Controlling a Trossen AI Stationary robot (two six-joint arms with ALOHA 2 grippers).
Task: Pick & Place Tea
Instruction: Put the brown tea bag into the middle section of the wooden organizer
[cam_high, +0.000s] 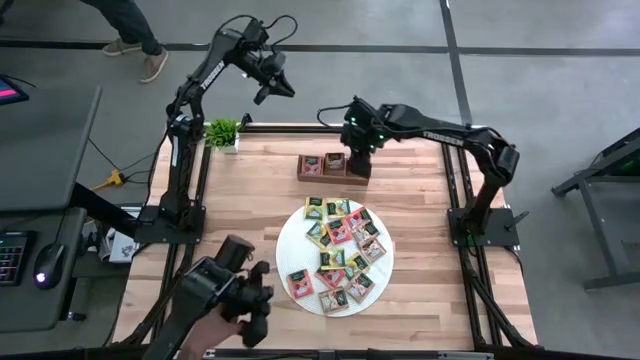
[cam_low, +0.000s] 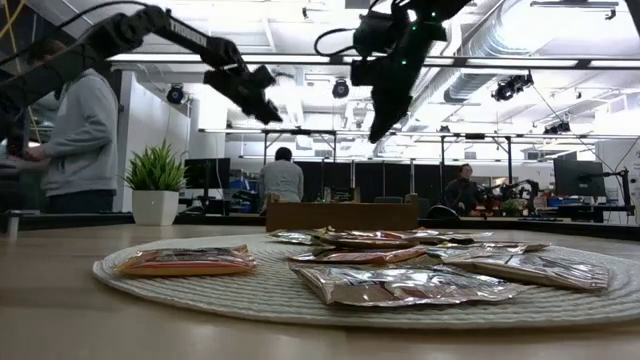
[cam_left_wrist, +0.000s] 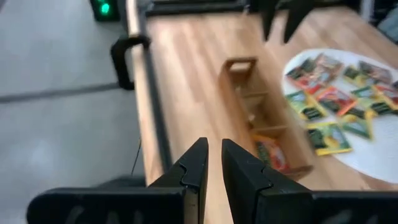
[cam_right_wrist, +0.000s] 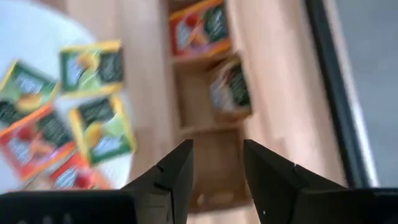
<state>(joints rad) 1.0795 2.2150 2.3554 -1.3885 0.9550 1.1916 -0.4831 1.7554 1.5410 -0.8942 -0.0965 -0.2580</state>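
The wooden counter (cam_high: 250, 190) carries everything here, and the largest thing on it is the round white woven mat (cam_high: 290, 245) near its middle, strewn with the tea (cam_high: 340, 250): many small flat square packets in green, yellow, red and pink wrappers, lying loose and partly overlapping. Just beyond the mat, toward the far edge, sits the brown wooden tray (cam_high: 334, 166) with three compartments in a row; two of them already hold a packet each, one red-and-orange and one brownish with a dark label, while the third compartment is bare. A small potted plant (cam_high: 223, 131) in a white pot stands at the far left corner of the counter. The right gripper (cam_right_wrist: 216, 163) hangs directly above the tray's bare end compartment, its two dark fingers spread apart with nothing between them. The left gripper (cam_left_wrist: 214, 163) is raised high beyond the far left corner, off past the counter's edge, its fingers close together with only a thin slit showing and nothing held. In the low view, people stand in the room behind, one in a grey top beside the plant.
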